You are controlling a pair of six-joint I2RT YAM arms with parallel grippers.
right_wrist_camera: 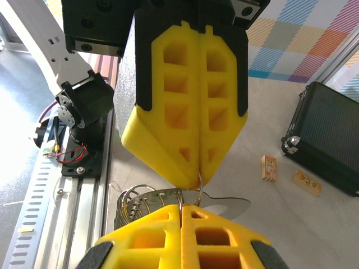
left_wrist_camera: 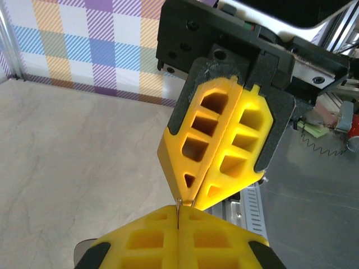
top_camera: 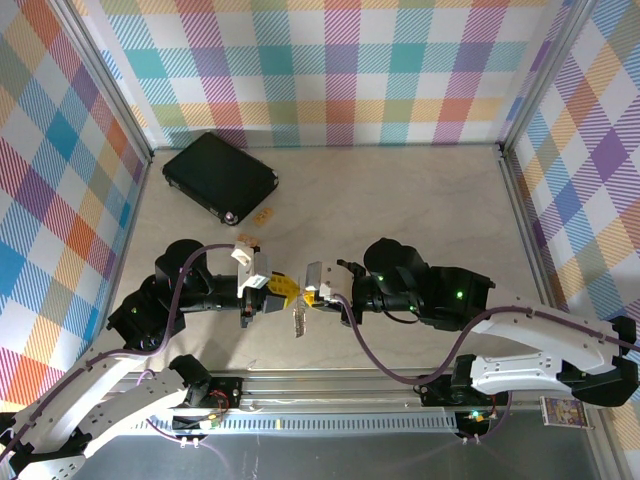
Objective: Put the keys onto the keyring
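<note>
Tabletop [top_camera: 420, 210] of pale, marbled board takes up most of the overhead view, fenced by plaid walls [top_camera: 330, 60] in pastel checks. Along its near edge runs a slotted metal rail [top_camera: 330, 400] that carries both arm bases.

Next in size, the left arm [top_camera: 150, 310] and the right arm [top_camera: 470, 300] bend inward and meet nose to nose near the middle of the table's near half. A black case [top_camera: 220, 177] with metal corner pieces lies closed at the far left, well apart from the arms.

The left gripper [right_wrist_camera: 197, 180] has its yellow fingers pressed flat together, and so does the right gripper [left_wrist_camera: 193, 199]; their tips almost touch. A thin wire loop of the keyring [right_wrist_camera: 199, 188] runs across the small gap, pinched in the seam of each gripper. From above, the keys [top_camera: 297, 318] hang just below that meeting point, off the table. In the right wrist view they form a fanned silvery bunch directly behind the right fingertips, one blade pointing toward the case.

Two small tan tags [top_camera: 263, 215] lie flat on the table between the case and the grippers, near each other but apart. Both carry dark marks too small to read. A printed card [top_camera: 563, 410] sits at the right end of the rail; its print is also unreadable.
</note>
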